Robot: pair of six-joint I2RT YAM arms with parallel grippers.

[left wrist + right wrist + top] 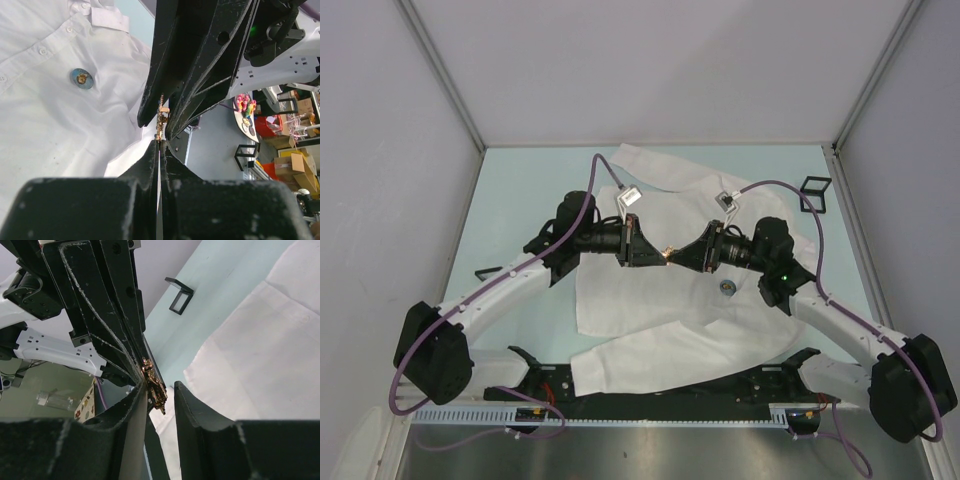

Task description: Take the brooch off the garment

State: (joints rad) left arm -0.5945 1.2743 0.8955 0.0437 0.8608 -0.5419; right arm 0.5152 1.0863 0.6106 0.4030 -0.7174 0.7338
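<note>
Brooch [155, 386], left tool [159, 145] pinching, right tool [161, 391] parted

From above, the brooch [667, 254] is a glint too small to make out. The left arm [590, 240] and right arm [750, 250] hide the garment's [650, 320] middle, and the round badge's [81, 78] design is unreadable.

text read: none legible | round badge [81, 78] on garment [45, 125]: coloured picture, no letters to make out | white tags [627, 199] on the arm cables: too small to tell | cardboard boxes [292, 164] in background: markings blurred
</note>
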